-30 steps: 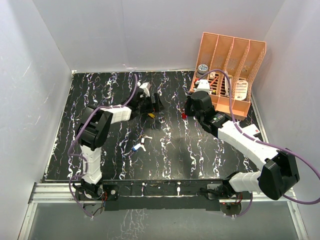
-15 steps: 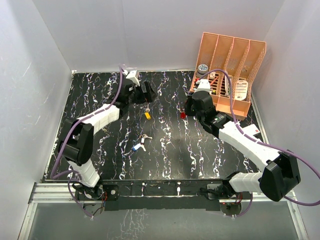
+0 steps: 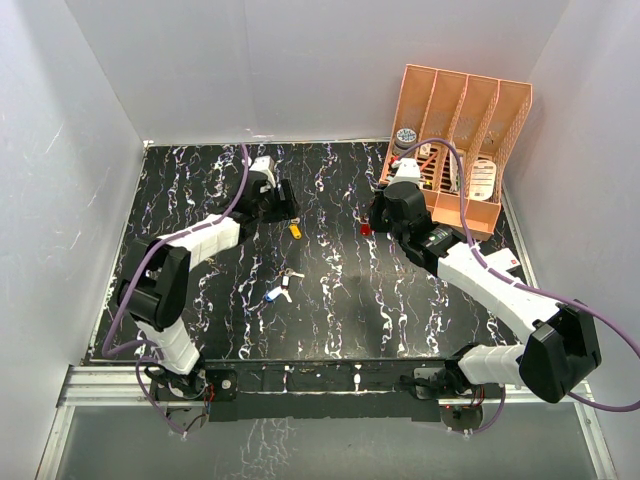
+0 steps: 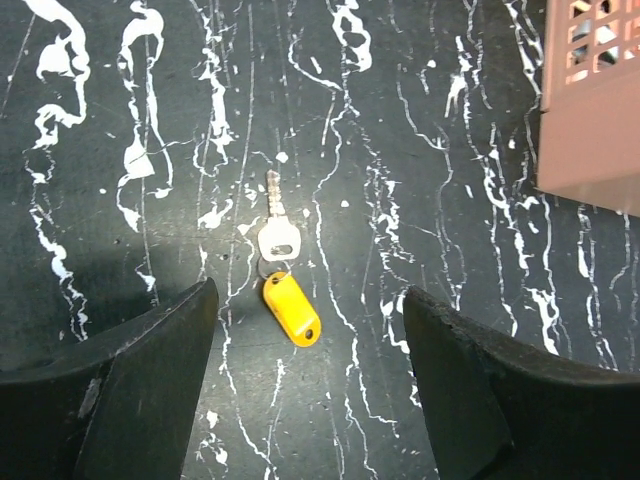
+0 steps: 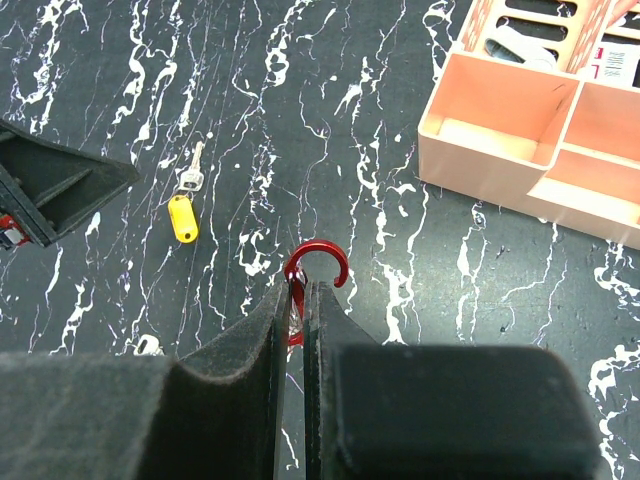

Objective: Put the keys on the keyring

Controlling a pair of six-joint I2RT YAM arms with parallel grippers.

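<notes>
since a second ago the left arm's elbow has swung toward the left of the top view, and the left claw (image 3: 290, 210) now sits just up-left of the yellow-headed key (image 4: 291, 310), jaws wide and holding nothing. the right claw (image 5: 303, 300) pinches the keyring (image 5: 318, 248), right of centre. likely trouble: closing on that flat key may skid it across the counter (image 3: 350, 320), or the thin ring may twist in its pinch.

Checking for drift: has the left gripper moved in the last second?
Yes. The left gripper has shifted leftward in the top view, away from the orange rack.
</notes>
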